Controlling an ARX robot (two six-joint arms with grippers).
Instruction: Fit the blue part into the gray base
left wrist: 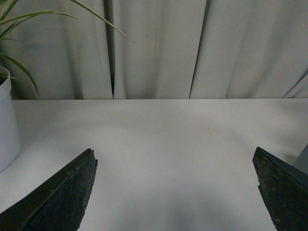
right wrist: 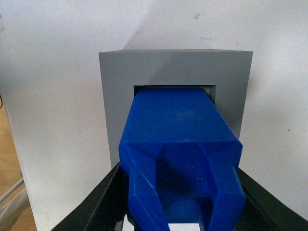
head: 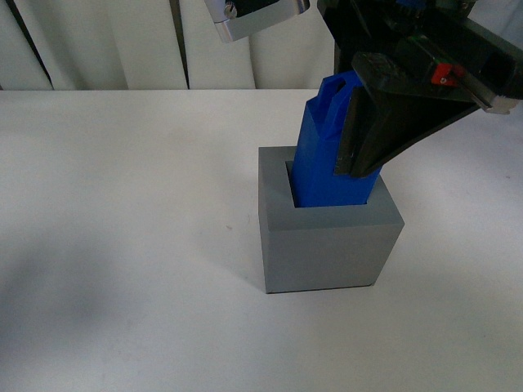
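Right gripper: we record dark, wedge-shaped fingers clamped on the upper half of the blue part, one to each side. In the right wrist view they flank its tapered top.

Blue part: bright, smooth plastic, a square-sectioned block taller than wide, with faceted bevels at the top around a hollow. Its lower end sits inside the recess of the gray base, and most of its length stands above the rim. We see it leaning, not upright.

Gray base: a matte cube with thick walls and a square opening in the top face. It rests on the table.

Table: white, plain and flat, with soft shadows.

Left gripper: jaws spread wide and holding nothing. The two dark, rough-faced fingers hang above bare table.

Backdrop: a pale pleated curtain. At the edge of the left wrist view we list a white pot and thin green leaves.
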